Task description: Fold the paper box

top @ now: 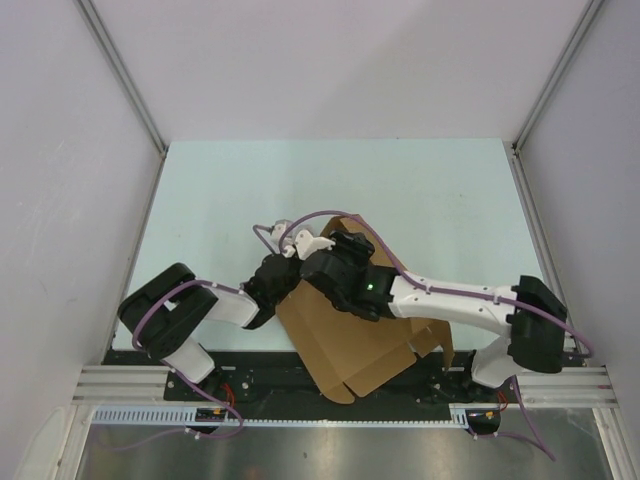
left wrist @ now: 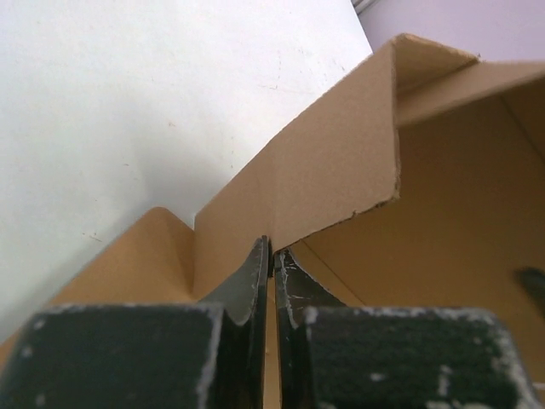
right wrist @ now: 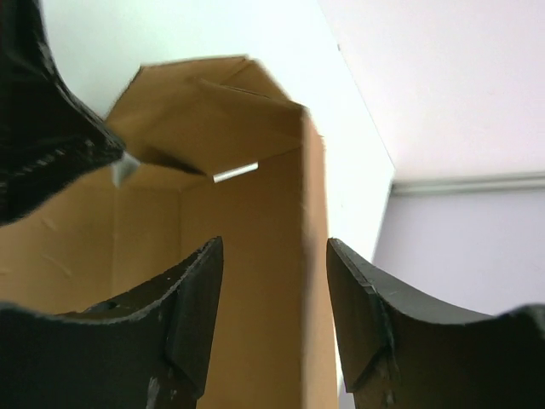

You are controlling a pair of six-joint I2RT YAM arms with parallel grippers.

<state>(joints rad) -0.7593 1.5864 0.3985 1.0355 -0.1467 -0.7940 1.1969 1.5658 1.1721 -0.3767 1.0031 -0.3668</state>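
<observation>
The pale table (top: 420, 190) fills the floor of a white-walled booth. On it lies the paper box (top: 340, 350), a brown cardboard sheet partly folded up. It sits toward 6 o'clock from the table's middle. Its flat flaps run out toward 5 o'clock and overhang the near edge, above the black rail between the arm bases. Its raised end points toward 12 o'clock.

The left arm (top: 190, 310) reaches in from 8 o'clock and the right arm (top: 470, 305) from 4 o'clock. Both wrists meet over the box's raised end, and from above they hide most of it.

In the left wrist view, the left gripper (left wrist: 272, 251) has its fingers pressed almost together, with only a thin sliver of cardboard between them. It pinches the foot of an upright wall. That wall climbs away toward 1 o'clock to a folded corner, and the box's inside floor lies at 3 o'clock.

In the right wrist view, the right gripper (right wrist: 274, 243) stands spread and grips nothing. An upright wall of the box rises between its fingers, with the wall's edge nearer the 3 o'clock finger (right wrist: 362, 298). A folded flap leans over at 11 o'clock.
</observation>
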